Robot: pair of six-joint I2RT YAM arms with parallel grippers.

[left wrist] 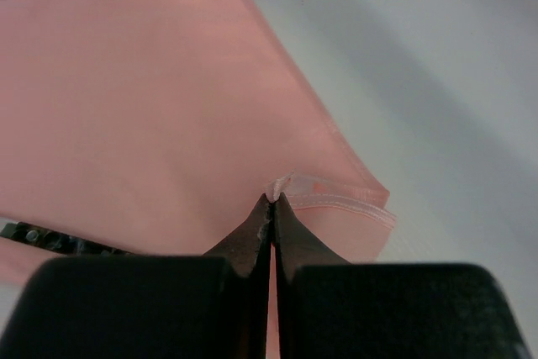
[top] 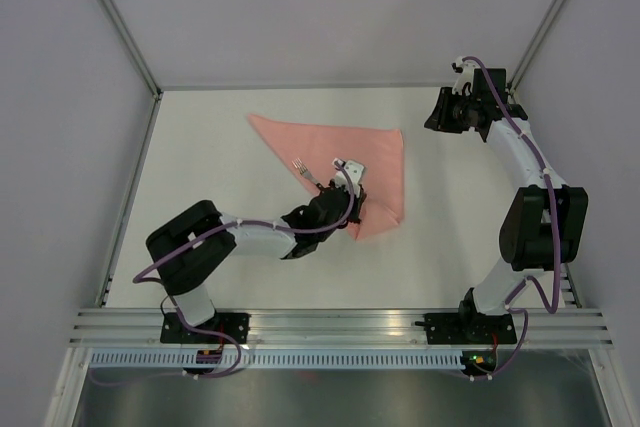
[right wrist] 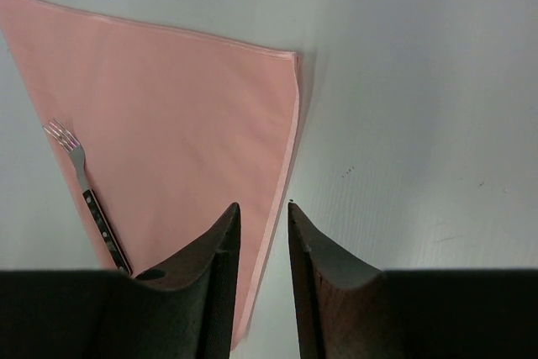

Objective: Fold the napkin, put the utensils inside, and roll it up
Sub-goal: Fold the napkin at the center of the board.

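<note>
The pale pink napkin (top: pixel 345 152) lies on the white table folded into a triangle, its long edge running from back left to front right. A fork (top: pixel 307 175) with a dark handle rests across its left edge, tines toward the back; no other utensil shows. My left gripper (top: pixel 358 209) is low over the napkin's near corner and shut on a small pinch of hemmed cloth (left wrist: pixel 290 184). The fork's handle (left wrist: pixel 50 239) shows at the left of that view. My right gripper (top: pixel 437 112) hangs open and empty, raised above the table to the right of the napkin (right wrist: pixel 185 115) and the fork (right wrist: pixel 88 199).
Grey walls with metal posts (top: pixel 120 27) enclose the white table (top: pixel 220 247) on three sides. The arm bases sit on an aluminium rail (top: pixel 340 325) at the near edge. Purple cables run along both arms.
</note>
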